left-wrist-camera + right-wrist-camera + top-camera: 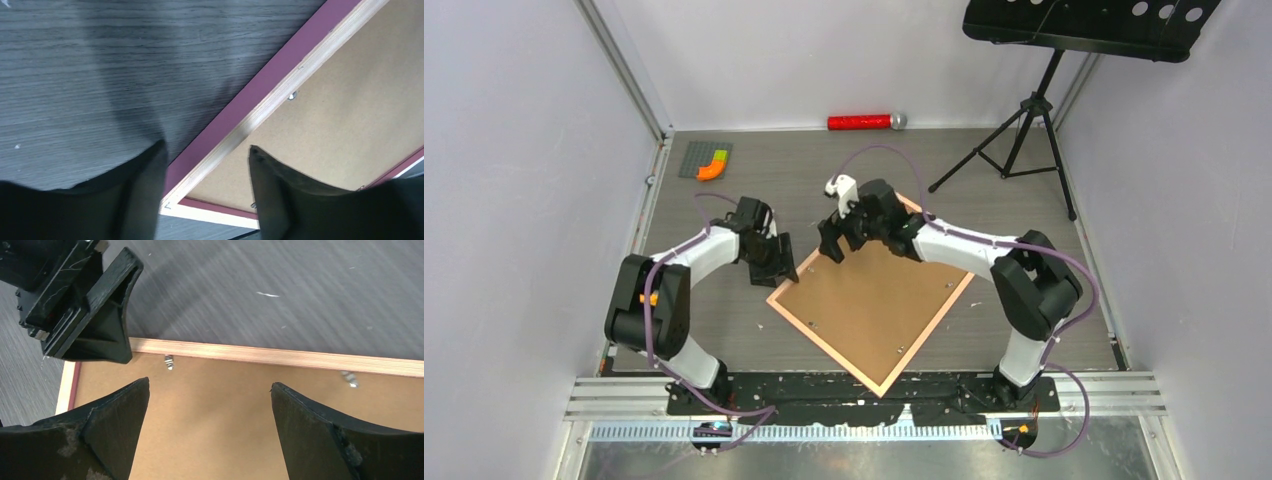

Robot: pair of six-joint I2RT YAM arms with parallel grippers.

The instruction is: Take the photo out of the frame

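The frame (824, 346) lies face down on the table, its pale pink-tan rim around the plain brown backing board (874, 300). The photo is hidden beneath the board. My left gripper (776, 262) is open at the frame's left corner. In the left wrist view the left gripper (206, 145) straddles the rim (272, 105), one finger over the table and one over the board (340, 100). My right gripper (834, 248) is open and empty above the board near the far-left edge. In the right wrist view the right gripper (210, 384) hovers over the board (215, 430), just inside the rim (275, 356).
Small metal tabs (169, 361) hold the board at the rim. The left gripper (85, 315) shows close by in the right wrist view. A red cylinder (859, 122), a grey plate with an orange piece (709, 160) and a music stand's tripod (1024, 130) stand at the back.
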